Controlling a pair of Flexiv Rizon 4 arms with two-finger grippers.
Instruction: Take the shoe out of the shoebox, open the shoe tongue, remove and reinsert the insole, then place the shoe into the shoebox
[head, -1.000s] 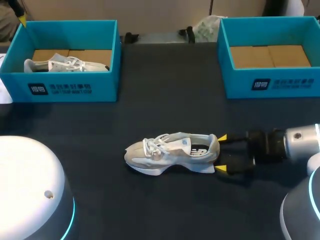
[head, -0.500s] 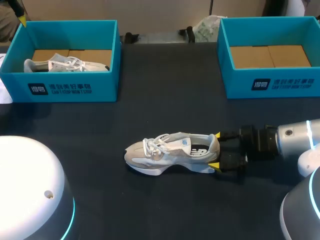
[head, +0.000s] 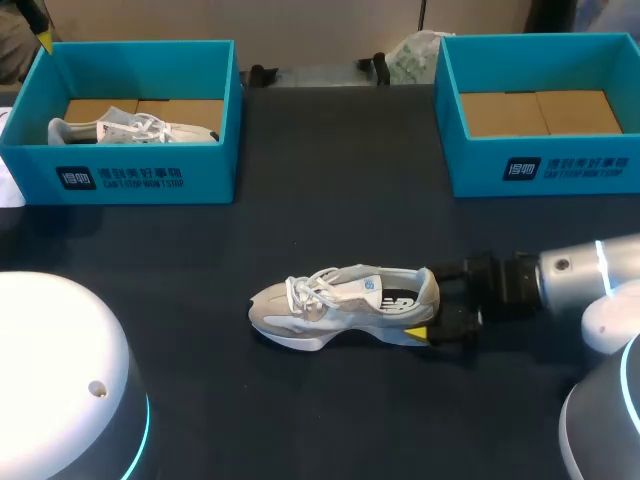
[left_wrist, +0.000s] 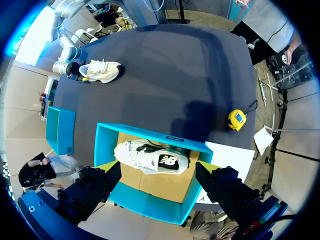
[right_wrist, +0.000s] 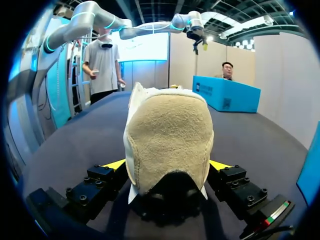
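Item: one pale grey-and-white shoe (head: 345, 305), out of its box, standing on its sole near the middle of the dark table (head: 330, 200), toe toward the robot's left and heel (head: 428, 290) toward its right. Laces (head: 310, 290) tied; tongue (head: 362, 281) not lifted; insole partly visible, apparently in place. Right gripper (head: 433, 301): level with the table at the heel end, fingers spread, one to each side of the heel; the right wrist view shows the suede heel (right_wrist: 167, 135) set deep between the two yellow tips (right_wrist: 114, 164), with no firm clamp evident. Left gripper (left_wrist: 155, 172): held high above the left shoebox (head: 140, 175), fingers wide apart, holding nothing. That box contains a second shoe (head: 130, 130). Right shoebox (head: 560, 170): only its cardboard floor shows. Stage, as judged: removal from the box is complete and the tongue-opening step is just starting, with the heel about to be secured. Next requirement, as judged: the right fingers should press in on the heel counter to steady the shoe, after which the left arm would need to descend to the laces and draw the tongue forward to reach the insole.
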